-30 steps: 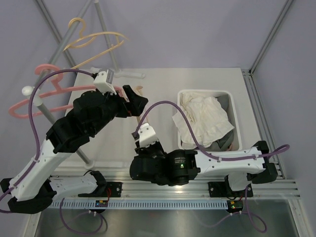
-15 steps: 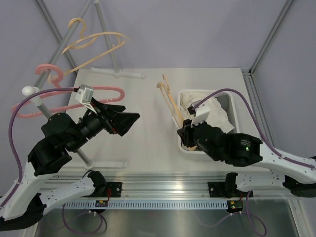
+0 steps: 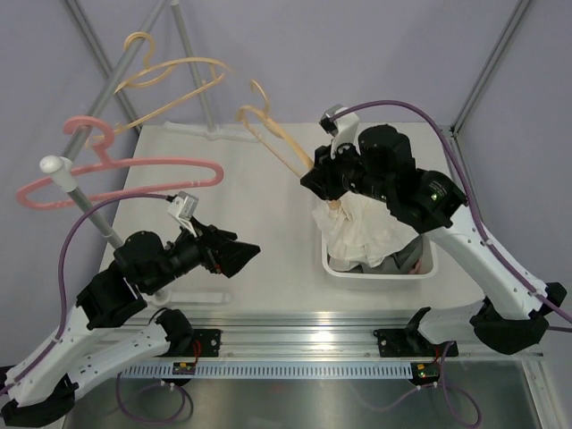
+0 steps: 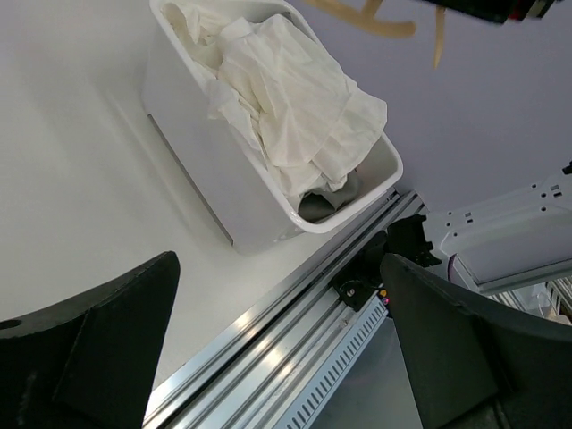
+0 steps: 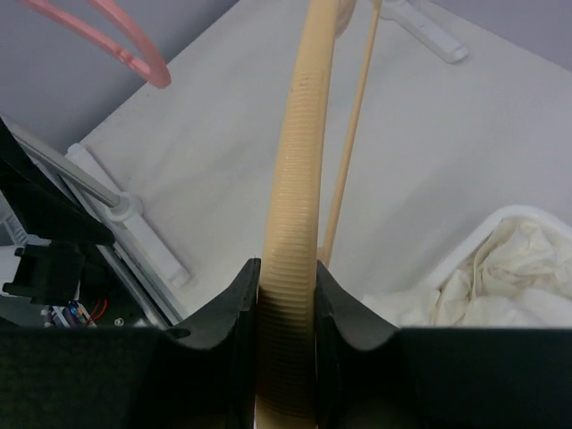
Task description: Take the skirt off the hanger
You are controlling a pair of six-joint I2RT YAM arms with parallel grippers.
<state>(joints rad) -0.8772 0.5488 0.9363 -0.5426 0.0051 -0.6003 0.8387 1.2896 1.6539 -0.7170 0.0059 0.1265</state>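
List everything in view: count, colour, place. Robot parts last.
table: one, white, under everything
bin: one, white, table's right side
white fabric: one heap, white, in the bin
grey cloth: one, grey, in the bin under the fabric
rail: one, metal, left
pink hanger: one, pink, on the rail
beige hanger: one, beige, upper left
held hanger: one, beige, over the table, left of the bin
left pincer: one, black, open, empty
right pincer: one, black, shut on the held hanger

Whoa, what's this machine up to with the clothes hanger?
The right gripper is clamped on a beige hanger, holding it up beside a white bin. The white skirt is heaped in the bin; whether any of it hangs on the hanger is unclear. The left gripper is open and empty over the table.
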